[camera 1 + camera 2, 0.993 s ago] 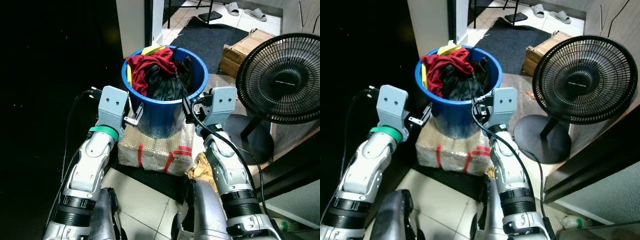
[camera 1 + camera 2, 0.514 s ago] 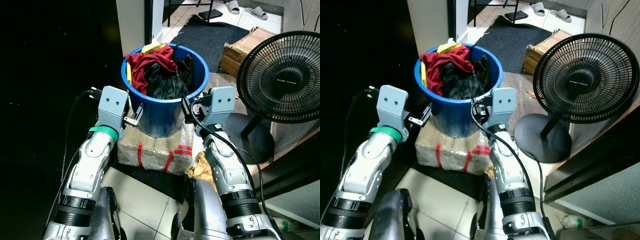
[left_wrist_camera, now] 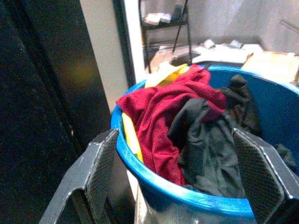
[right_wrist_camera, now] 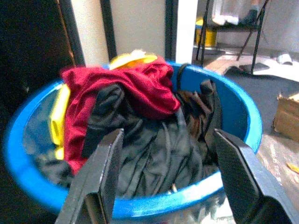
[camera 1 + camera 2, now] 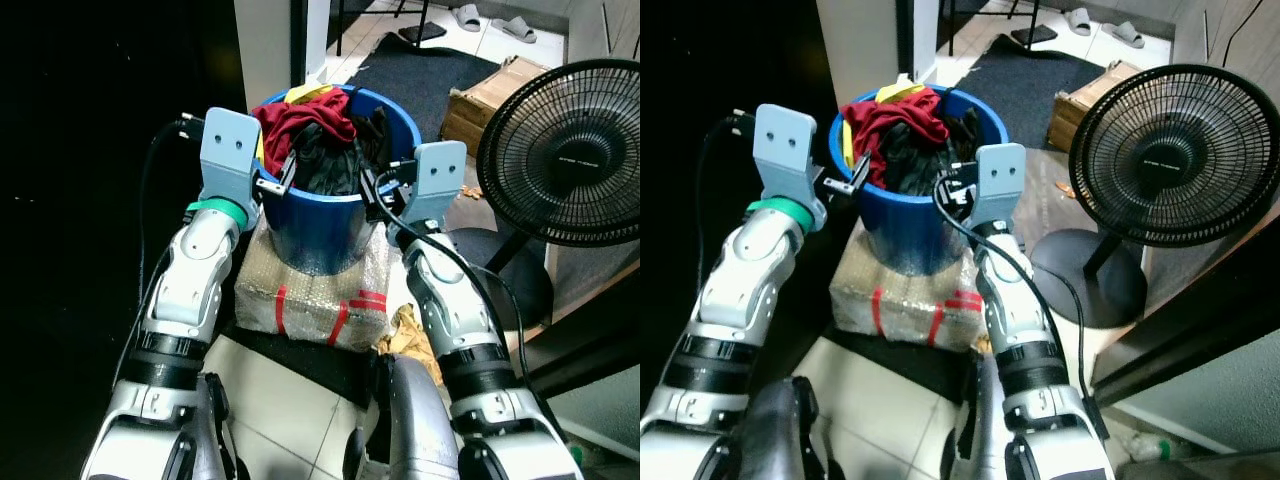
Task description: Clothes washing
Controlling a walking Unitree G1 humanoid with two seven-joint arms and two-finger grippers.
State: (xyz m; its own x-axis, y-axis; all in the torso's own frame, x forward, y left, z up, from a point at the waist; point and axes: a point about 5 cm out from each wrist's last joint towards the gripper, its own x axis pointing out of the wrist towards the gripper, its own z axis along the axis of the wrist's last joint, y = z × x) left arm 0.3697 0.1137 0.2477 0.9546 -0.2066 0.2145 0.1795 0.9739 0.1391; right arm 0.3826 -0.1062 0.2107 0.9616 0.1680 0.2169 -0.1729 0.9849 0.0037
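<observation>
While you held both grippers at the bucket (image 5: 325,225) rim, left gripper (image 5: 278,185) and right gripper (image 5: 375,190) had jaws spread, facing the clothes (image 3: 187,126).

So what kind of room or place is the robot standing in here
Probably a home utility or back-entrance area: a blue plastic bucket heaped with clothes, a black pedestal fan on the tiled floor, and slippers by a dark doormat.

Two silver, segmented arms with black ribbed joint rings, a green band (image 5: 214,208) circling the left wrist, pale blue-grey wrist blocks each marked by two dark screw holes, black cables looping from both blocks, and long black carbon-weave fingers (image 3: 100,173) ending each arm.
</observation>
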